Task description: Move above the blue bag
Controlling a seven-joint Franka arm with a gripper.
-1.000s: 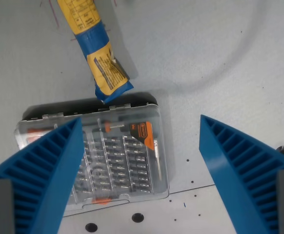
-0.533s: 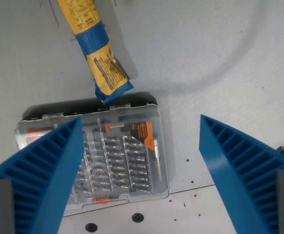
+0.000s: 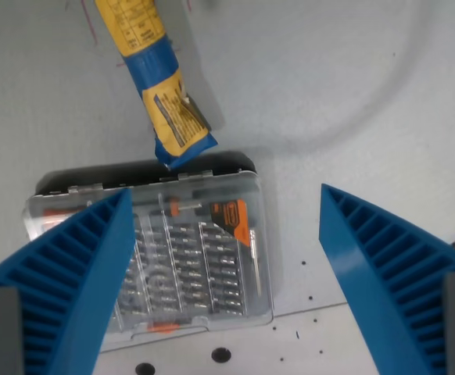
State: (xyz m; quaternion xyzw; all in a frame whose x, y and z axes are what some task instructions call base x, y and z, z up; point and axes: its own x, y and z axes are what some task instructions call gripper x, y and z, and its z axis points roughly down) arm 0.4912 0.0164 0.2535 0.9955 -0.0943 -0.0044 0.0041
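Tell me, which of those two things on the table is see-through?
The plastic case of screwdriver bits, low in the wrist view; its clear lid shows the rows inside. The blue and yellow bag above it is opaque.

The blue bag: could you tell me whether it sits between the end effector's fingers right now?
No, the blue bag lies beyond the open end effector, above the screwdriver bit case.

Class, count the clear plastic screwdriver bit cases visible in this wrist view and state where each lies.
1. The screwdriver bit case lies at lower left, partly behind the pincer's left finger, just below the blue bag's end.
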